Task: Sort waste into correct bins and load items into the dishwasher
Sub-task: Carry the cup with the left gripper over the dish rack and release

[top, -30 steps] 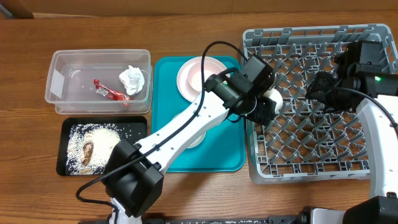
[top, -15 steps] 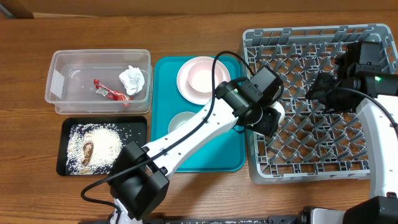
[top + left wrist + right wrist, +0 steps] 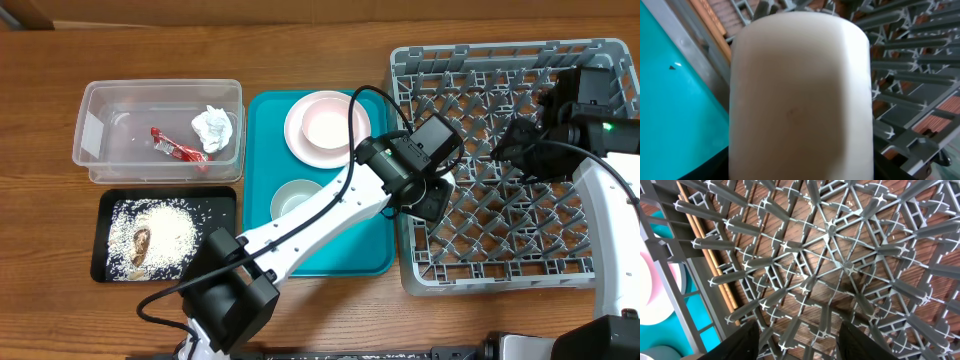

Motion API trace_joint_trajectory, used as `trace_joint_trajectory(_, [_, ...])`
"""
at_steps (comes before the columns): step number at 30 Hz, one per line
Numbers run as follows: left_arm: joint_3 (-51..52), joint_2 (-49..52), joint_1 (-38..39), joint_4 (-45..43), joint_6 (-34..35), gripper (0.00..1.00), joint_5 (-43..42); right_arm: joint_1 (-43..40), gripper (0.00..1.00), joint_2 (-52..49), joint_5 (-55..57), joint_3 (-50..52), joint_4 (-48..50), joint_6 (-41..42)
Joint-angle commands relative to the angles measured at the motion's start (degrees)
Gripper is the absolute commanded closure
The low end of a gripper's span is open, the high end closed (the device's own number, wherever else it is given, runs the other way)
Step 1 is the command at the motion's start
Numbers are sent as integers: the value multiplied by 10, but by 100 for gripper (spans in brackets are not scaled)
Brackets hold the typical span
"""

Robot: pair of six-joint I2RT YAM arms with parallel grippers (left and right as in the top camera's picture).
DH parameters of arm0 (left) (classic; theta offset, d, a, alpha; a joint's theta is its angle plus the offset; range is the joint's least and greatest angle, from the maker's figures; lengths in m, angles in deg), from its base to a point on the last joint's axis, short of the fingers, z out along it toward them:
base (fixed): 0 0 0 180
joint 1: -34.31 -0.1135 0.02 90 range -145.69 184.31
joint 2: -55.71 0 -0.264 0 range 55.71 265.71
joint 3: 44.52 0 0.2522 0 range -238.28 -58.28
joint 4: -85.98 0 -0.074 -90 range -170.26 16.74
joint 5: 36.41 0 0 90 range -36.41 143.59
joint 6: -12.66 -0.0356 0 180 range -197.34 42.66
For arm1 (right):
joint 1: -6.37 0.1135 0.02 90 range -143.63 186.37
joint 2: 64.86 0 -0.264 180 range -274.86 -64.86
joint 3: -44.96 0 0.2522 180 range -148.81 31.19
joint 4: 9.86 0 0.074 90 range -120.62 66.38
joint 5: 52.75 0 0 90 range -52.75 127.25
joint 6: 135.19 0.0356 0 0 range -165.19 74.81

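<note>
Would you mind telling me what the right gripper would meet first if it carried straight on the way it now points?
The right gripper would most likely meet the upright pegs of the grey dish rack first. Nothing shows in between, though depth is unclear.

Overhead looks straight down on the table [image 3: 40,120]; both wrist cameras peer closely into the rack [image 3: 500,50].

Item 1: serving tray [image 3: 262,140]. Large, flat, teal plastic, rectangular with rounded corners and a low raised rim. Lies flat near the middle of the overhead view.
Item 2: tabletop [image 3: 300,50]. Brown wood grain running left to right. Carries item 1 and fills the whole overhead view.
</note>
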Motion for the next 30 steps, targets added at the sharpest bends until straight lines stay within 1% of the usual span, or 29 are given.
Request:
trace_joint_trajectory(1, [-2,7,9,2,14,65,-8,-3,46,5,6,-10,2,3])
trace_joint_trajectory(5, [-2,7,11,2,14,60,-7,-3,46,5,6,-10,1,3])
trace_joint_trajectory(6, [-2,7,11,2,14,58,-7,-3,46,5,6,-10,1,3])
trace_joint_trajectory(8, [-2,7,11,1,14,53,-7,-3,46,5,6,-10,1,3])
trace_joint_trajectory(9, [-2,7,12,1,14,48,-7,-3,46,5,6,-10,0,3])
trace_joint_trajectory(10, [-2,7,13,1,14,46,-7,-3,46,5,6,-10,-1,3])
trace_joint_trajectory(13, [-2,7,13,1,14,36,-7,-3,46,5,6,-10,-2,3])
trace_joint_trajectory(21, [-2,7,13,1,14,23,-7,-3,46,5,6,-10,-10,3])
trace_joint_trajectory(23, [-2,7,13,1,14,22,-7,-3,46,5,6,-10,-10,3])
trace_joint_trajectory(24, [-2,7,13,1,14,25,-7,-3,46,5,6,-10,-10,3])
trace_joint_trajectory(26, [-3,7,13,0,14,26,-7,-3,46,5,6,-10,-10,3])
trace_joint_trajectory(30, [-11,6,11,2,11,25,-2,-3,46,5,6,-10,-9,3])
